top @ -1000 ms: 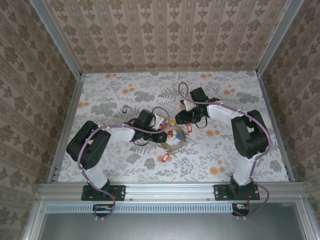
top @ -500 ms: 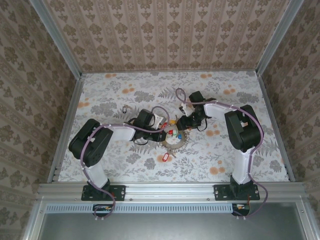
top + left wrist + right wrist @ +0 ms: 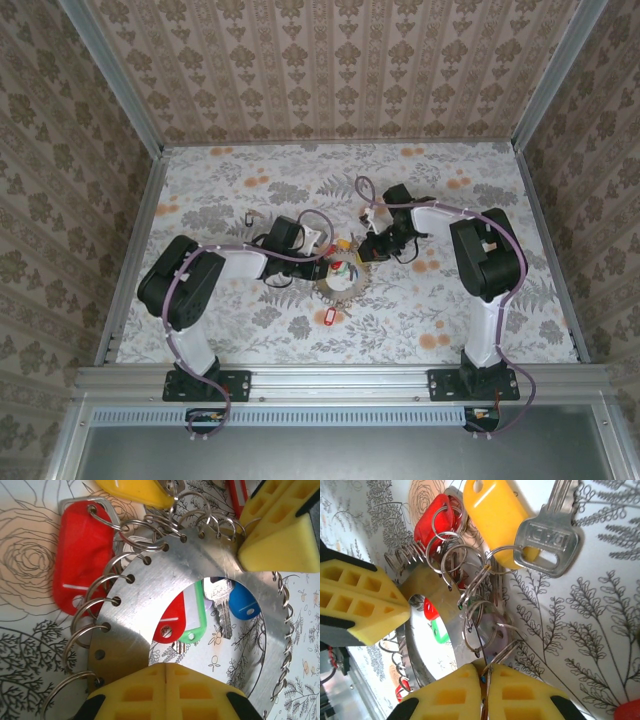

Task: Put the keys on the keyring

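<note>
The keyring (image 3: 345, 284) is a flat metal ring with small wire rings through holes along its edge. It lies mid-table between both grippers. My left gripper (image 3: 166, 665) is shut on the keyring's (image 3: 200, 565) left edge. My right gripper (image 3: 485, 668) is closing on a small wire ring (image 3: 485, 625) at the keyring's (image 3: 447, 652) rim. The keys with a red tag (image 3: 82, 555) and a yellow tag (image 3: 495, 515) hang from it, as does a silver key (image 3: 547, 537). Red, green and blue tags (image 3: 195, 617) show through the hole.
A loose red-tagged key (image 3: 330, 315) lies on the floral table just in front of the keyring. A small dark key (image 3: 247, 218) lies at the back left. The walls stand well away from both arms (image 3: 480, 260).
My right gripper has moved down onto the keyring's far edge and is closing there. The keyring has shifted a little to the left. The left gripper has closed.
</note>
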